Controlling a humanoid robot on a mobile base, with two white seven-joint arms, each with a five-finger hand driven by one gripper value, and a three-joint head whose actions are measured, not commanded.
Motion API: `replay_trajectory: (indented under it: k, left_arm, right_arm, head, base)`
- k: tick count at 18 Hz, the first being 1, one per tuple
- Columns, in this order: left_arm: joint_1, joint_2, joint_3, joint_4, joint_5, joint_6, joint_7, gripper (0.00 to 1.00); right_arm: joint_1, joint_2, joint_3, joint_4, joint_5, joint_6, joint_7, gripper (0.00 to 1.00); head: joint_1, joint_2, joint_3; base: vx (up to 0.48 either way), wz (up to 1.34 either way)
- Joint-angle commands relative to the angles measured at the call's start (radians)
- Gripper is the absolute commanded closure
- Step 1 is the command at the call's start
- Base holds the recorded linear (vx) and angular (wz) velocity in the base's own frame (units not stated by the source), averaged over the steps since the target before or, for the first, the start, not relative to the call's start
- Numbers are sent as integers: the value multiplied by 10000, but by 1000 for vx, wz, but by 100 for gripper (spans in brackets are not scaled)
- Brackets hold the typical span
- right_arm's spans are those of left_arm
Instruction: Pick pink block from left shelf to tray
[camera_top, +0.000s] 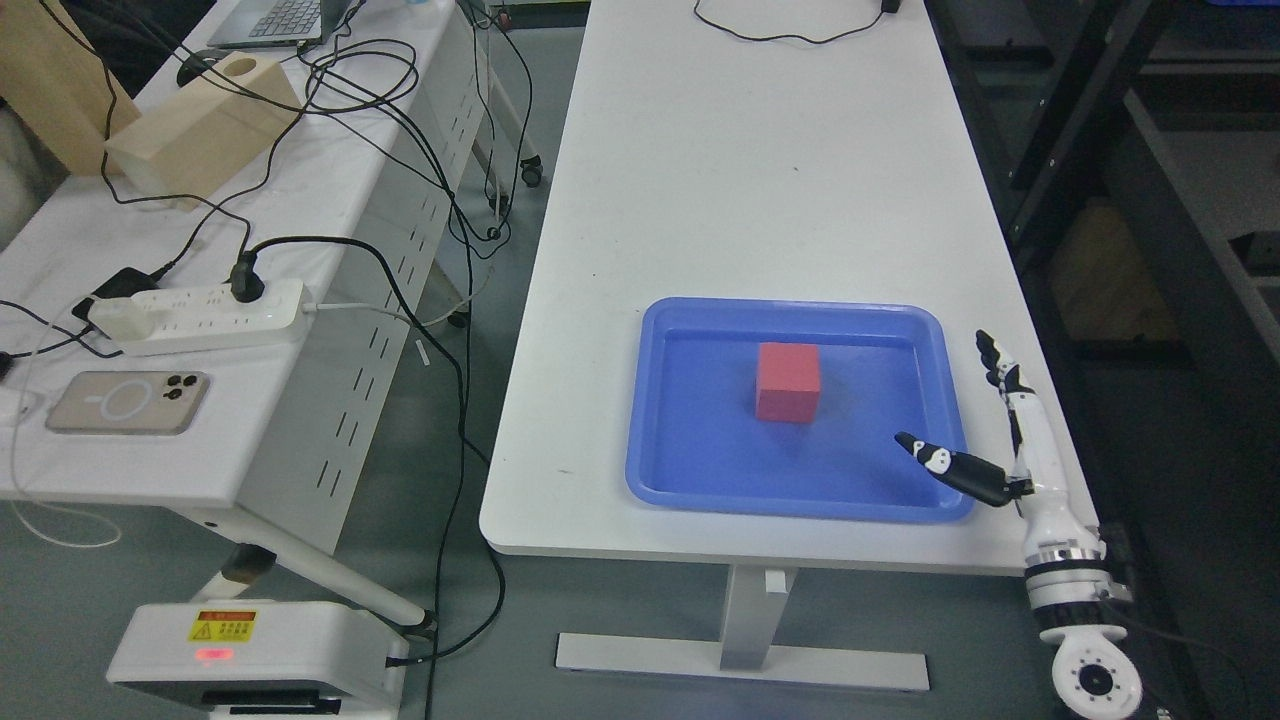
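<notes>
A pink block (788, 382) sits upright in the middle of a blue tray (680, 480) on the white table (760, 170). My right hand (965, 420) comes in from the lower right, over the tray's right rim. Its fingers (996, 362) are stretched out and its thumb (935, 458) points over the tray floor. It holds nothing and is apart from the block, to the block's right. The left arm does not show.
A second white table (200, 330) stands at the left with a power strip (200, 315), a phone (128, 402), cables and a wooden box (205, 130). Dark shelving (1150, 180) stands along the right. A cable (790, 35) lies at the main table's far end.
</notes>
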Motion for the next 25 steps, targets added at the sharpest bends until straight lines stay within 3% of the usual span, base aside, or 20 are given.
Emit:
replay_trajectory:
  k: [1,25]
  left_arm:
    - [-291,175,0,-174,0,-6,5,0]
    - [-291,175,0,-174,0,-6,5,0]
  right_arm:
    - [-59,-175,-387,14,-3898,91,8,0]
    - [-29,-175,-126,-1,-4266,121,1035,0]
  head:
    - [0,0,0]
    - [0,0,0]
  base:
    - [-124,-59]
    - [-165,48]
